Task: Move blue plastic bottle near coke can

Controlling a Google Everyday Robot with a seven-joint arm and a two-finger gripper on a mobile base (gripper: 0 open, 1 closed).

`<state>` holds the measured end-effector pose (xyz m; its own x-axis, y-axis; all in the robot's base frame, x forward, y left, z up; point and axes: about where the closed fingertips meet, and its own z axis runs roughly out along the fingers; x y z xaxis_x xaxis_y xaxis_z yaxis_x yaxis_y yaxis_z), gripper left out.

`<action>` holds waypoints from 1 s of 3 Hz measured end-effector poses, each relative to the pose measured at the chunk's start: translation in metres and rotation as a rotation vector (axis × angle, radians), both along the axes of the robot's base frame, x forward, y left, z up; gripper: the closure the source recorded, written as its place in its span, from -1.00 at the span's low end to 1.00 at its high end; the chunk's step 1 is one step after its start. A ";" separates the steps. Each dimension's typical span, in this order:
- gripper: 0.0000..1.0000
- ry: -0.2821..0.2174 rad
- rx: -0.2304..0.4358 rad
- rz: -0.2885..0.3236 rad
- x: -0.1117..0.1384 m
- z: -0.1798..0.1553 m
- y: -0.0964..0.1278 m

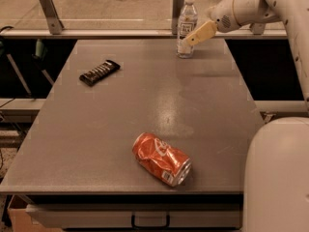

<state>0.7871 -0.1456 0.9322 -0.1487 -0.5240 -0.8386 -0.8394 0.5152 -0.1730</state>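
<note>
The blue plastic bottle [186,18], clear with a white cap and a dark-and-white label, stands upright at the far edge of the grey table [145,95]. My gripper [189,40] reaches in from the upper right, and its tan tip lies against the bottle's lower right side. The coke can [161,158], crushed and red-orange, lies on its side near the table's front edge, far from the bottle.
A dark flat snack bar wrapper [99,72] lies at the table's left back. A metal rail with posts [48,6] runs behind the table. My arm's white body [277,173] fills the lower right corner.
</note>
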 end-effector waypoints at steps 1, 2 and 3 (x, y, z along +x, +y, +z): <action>-1.00 0.013 0.093 -0.028 0.016 -0.003 0.005; -1.00 0.032 0.168 -0.040 0.026 -0.006 0.015; -0.66 0.033 0.227 -0.043 0.034 -0.003 0.019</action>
<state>0.8207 -0.1261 0.9293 -0.1960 -0.3147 -0.9287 -0.8193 0.5730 -0.0213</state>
